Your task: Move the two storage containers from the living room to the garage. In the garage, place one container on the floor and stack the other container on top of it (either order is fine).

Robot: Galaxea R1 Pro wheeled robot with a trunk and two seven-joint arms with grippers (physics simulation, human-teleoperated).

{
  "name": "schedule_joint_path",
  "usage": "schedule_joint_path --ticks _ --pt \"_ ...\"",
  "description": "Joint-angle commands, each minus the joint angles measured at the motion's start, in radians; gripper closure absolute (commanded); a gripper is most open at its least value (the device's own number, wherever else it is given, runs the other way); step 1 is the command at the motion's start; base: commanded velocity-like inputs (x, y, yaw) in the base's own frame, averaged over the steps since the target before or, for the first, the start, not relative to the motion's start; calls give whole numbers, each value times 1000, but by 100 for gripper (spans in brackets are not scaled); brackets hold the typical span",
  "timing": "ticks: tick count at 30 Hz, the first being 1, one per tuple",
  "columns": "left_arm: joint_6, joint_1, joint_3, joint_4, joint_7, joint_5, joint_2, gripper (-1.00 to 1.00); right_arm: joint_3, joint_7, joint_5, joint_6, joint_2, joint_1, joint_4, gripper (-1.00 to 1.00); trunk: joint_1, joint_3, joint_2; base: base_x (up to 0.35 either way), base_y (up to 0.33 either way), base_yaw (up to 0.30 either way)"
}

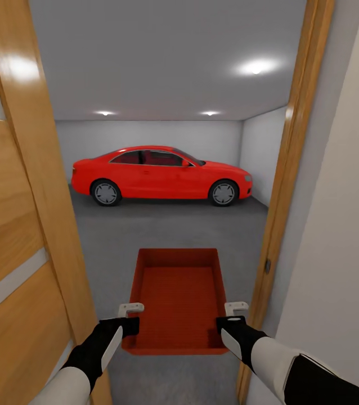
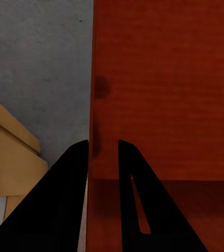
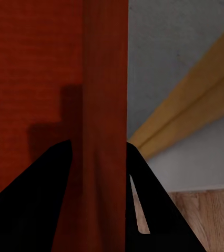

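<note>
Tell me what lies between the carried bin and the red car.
Only bare grey concrete floor, in the head view, between the storage container and the red car.

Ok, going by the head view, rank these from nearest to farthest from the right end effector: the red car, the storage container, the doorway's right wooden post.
1. storage container: its right wall is pinched in the right end effector.
2. right wooden post of the doorway: just beside the arm, on its right.
3. red car: far ahead, parked side-on by the garage's back wall.
</note>
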Motion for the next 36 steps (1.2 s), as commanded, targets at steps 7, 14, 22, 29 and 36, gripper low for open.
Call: schedule_joint_path --ticks 7,14,22,29,36 --pt "4 1 -60 5 10 -37 0 100 -7 -30 10 6 -1 -2 -1 100 1 -1 -1 255 0 0" --pt "4 1 -60 5 10 -37 0 100 -7 -30 10 6 -1 -2 -1 100 1 -1 -1 319 0 0" --pt "4 1 -60 5 10 -37 0 100 -7 -30 10 6 -1 -2 -1 100 1 -1 -1 321 0 0" --pt "4 1 -60 5 10 -37 0 100 -7 -30 10 6 -1 -2 -1 100 1 -1 -1 321 0 0" --pt "4 1 -60 6 10 -37 1 100 -7 -30 10 6 -1 -2 -1 100 1 -1 -1 321 0 0"
